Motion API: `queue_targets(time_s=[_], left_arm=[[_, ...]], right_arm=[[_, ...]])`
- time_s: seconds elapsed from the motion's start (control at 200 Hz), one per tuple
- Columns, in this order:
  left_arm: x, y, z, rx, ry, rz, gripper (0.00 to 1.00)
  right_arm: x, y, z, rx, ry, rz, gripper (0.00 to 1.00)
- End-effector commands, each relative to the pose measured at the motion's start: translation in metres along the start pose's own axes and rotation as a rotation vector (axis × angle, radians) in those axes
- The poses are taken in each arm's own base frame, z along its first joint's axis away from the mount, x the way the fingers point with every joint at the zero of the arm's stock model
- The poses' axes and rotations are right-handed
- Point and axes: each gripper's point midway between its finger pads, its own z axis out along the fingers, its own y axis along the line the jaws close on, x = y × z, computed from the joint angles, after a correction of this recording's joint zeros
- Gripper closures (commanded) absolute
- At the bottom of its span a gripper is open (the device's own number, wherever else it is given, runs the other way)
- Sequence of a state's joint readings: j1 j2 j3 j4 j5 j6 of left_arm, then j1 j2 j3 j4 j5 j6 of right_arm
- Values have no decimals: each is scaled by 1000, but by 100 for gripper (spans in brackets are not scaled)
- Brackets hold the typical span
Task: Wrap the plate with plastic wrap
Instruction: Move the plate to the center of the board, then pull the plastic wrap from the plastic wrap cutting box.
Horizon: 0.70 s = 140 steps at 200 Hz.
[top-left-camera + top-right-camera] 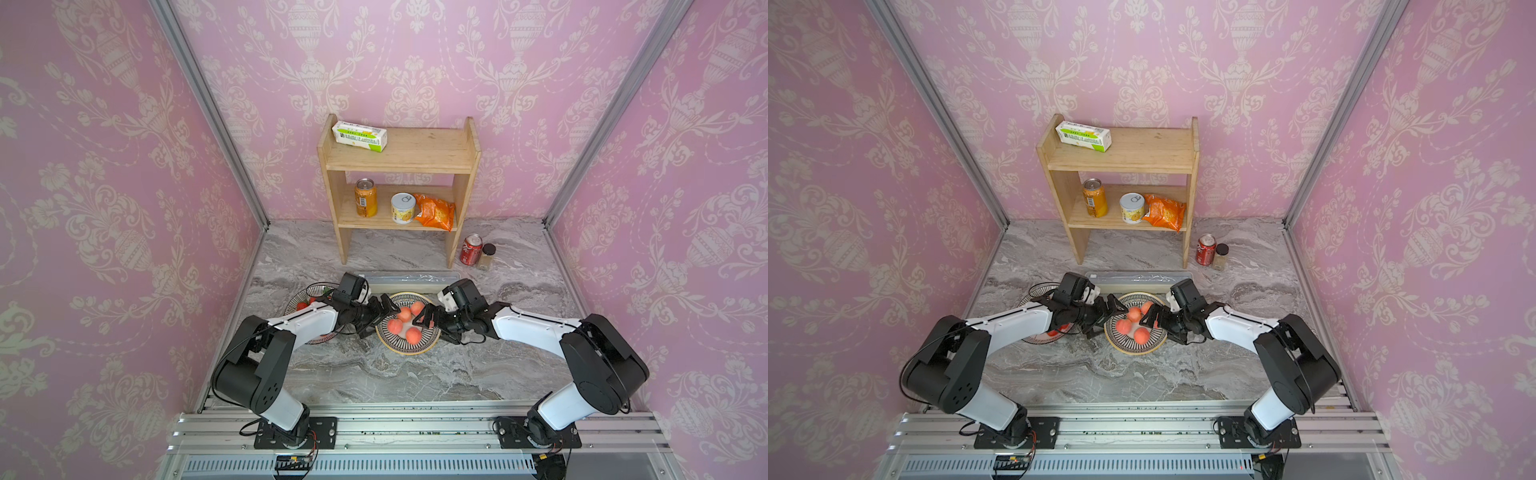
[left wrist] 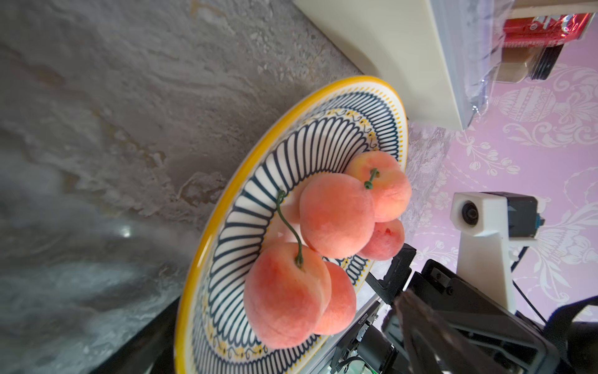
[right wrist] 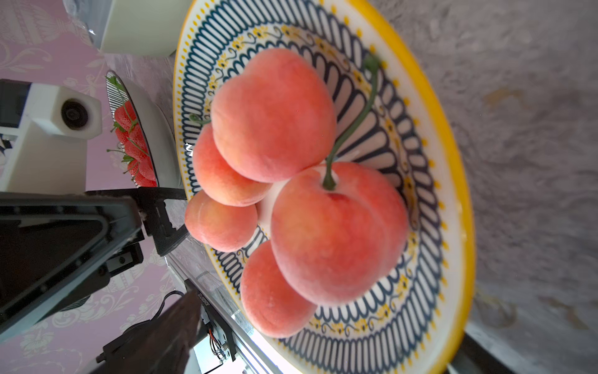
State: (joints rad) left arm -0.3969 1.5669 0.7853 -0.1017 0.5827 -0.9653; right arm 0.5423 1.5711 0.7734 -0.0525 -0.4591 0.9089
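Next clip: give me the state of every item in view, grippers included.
plate: uncovered, holding peaches.
plastic wrap box: lying behind the plate.
left gripper: open, empty, at the plate's edge.
right gripper: open, empty, at the plate's edge.
strawberry bowl: filled, partly hidden.
red can: upright.
spice jar: upright, capped.
orange can: upright.
tin: upright.
snack bag: lying down.
carton: lying flat.

Yellow-rimmed, navy-striped plate point(image 1: 405, 348), pink-orange peaches point(image 1: 413, 335) — grey-veined marble table point(image 1: 374, 374), pink damask wallpaper point(image 1: 104, 166), cream dispenser box point(image 1: 409, 287).
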Motion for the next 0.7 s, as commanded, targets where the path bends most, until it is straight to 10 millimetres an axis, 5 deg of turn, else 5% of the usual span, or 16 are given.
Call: queue_targets(time_s=[0.0,0.175,0.335,0.475,0.595,0.696], left_arm=[[-31,0,-17,-34,-113,65,1],[-53,6,-69,-138,-196,147,1],[-81,-7,-110,-167,-263,215,5],[-109,-21,-118,-210,-270,284,22],[-128,-21,-120,-291,-270,328,26],[-131,-20,-106,-275,-228,299,30]], right_arm=[[-18,0,-12,13,-82,-44,0],[-16,-31,-46,151,-120,-81,0],[-38,-17,-86,151,-182,-127,8],[-69,18,-113,172,-236,-333,20],[-105,32,-138,333,-296,-559,21],[-122,36,-140,399,-292,-672,21]])
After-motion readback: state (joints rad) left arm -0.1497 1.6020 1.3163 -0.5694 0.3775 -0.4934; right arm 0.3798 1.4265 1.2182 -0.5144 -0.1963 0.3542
